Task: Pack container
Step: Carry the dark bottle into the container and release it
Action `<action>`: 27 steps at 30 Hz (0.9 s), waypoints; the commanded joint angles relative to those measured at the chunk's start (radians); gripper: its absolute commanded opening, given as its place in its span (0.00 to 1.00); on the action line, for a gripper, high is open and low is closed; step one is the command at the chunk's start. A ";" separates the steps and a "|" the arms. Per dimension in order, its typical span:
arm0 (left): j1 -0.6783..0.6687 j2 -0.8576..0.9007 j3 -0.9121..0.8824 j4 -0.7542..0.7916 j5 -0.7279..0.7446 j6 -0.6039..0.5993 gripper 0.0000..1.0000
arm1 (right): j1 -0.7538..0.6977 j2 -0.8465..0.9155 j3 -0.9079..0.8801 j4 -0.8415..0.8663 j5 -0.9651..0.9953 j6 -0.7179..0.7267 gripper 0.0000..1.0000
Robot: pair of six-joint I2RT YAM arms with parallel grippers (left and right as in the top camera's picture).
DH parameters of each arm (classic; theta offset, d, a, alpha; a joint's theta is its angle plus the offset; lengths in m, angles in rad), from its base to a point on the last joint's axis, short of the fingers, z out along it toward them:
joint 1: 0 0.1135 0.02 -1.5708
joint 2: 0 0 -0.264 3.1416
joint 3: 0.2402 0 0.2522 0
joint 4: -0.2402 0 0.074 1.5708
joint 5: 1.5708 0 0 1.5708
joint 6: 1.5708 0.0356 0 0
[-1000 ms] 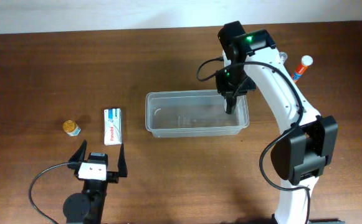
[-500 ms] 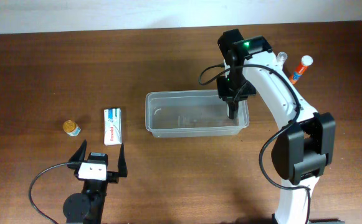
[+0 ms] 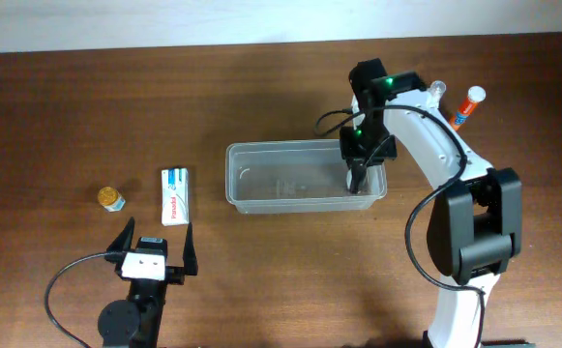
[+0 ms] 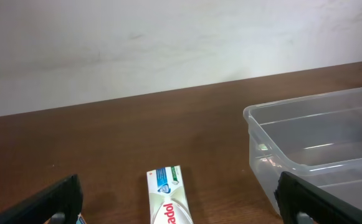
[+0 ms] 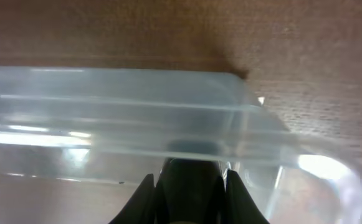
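1. Container (image 3: 261, 148): a clear plastic rectangular tub with rounded corners and a rim. It stands upright near the middle of the brown wooden table (image 3: 68, 106), its long side running left to right.
2. Right gripper (image 3: 355, 184): it reaches down into the right end of the tub with its jaws nearly closed, most likely on something between them. In the right wrist view the dark fingers (image 5: 193, 186) sit side by side just before the tub's see-through wall (image 5: 106, 118), near a rounded corner. Whether the tips touch that wall cannot be told.
3. Left gripper (image 3: 157, 235): it sits low at the near side of the table, well apart from the tub, with its jaws spread wide and holding nothing. In the left wrist view its fingers (image 4: 43, 202) frame the lower corners, and the tub's left end (image 4: 265, 158) is ahead to the right.
4. Panadol medicine box (image 3: 174, 196): white with blue print, lying flat on the table to the left of the tub. It is just ahead of the left gripper and also shows in the left wrist view (image 4: 167, 199).
5. Small jar with a gold lid (image 3: 111, 198): it stands to the left of the box, apart from it.
6. White-capped orange tube (image 3: 466, 106) and clear-capped bottle (image 3: 437, 90): they are near each other at the far right of the table, beyond the right arm and outside the tub.
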 commanded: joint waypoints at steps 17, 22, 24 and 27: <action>0.005 -0.004 -0.005 -0.001 0.011 0.009 0.99 | 0.003 -0.019 -0.031 0.076 -0.037 0.012 0.23; 0.005 -0.004 -0.005 -0.001 0.011 0.009 0.99 | 0.002 -0.019 -0.031 0.069 -0.031 0.002 0.29; 0.005 -0.004 -0.005 -0.001 0.011 0.009 1.00 | 0.002 -0.019 -0.031 0.065 -0.031 0.001 0.30; 0.005 -0.004 -0.005 -0.001 0.011 0.009 0.99 | 0.002 -0.020 -0.031 0.060 -0.031 0.001 0.33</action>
